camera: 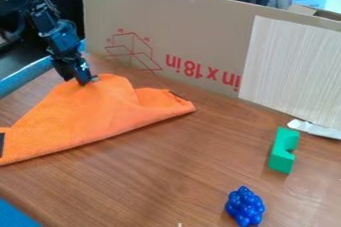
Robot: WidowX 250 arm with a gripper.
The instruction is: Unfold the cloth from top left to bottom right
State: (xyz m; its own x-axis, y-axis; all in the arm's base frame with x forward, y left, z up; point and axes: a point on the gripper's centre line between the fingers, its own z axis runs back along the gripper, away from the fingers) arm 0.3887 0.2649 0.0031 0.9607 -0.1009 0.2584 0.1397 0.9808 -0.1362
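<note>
The orange cloth [100,114] lies on the left part of the wooden table, folded over into a roughly triangular shape. Its long edge runs slanting from the lower left to a corner at the right. At the cloth's top, near the table's back left edge, is the black gripper [85,81], its tips down at the raised fabric. Whether it holds the fabric I cannot tell.
A blue grape-like toy [244,206] sits at the front right of the table [180,166]. Behind it stands a green notched block [283,150]. A cardboard panel [200,32] walls off the back, with a white crumpled piece [315,128] by its right end.
</note>
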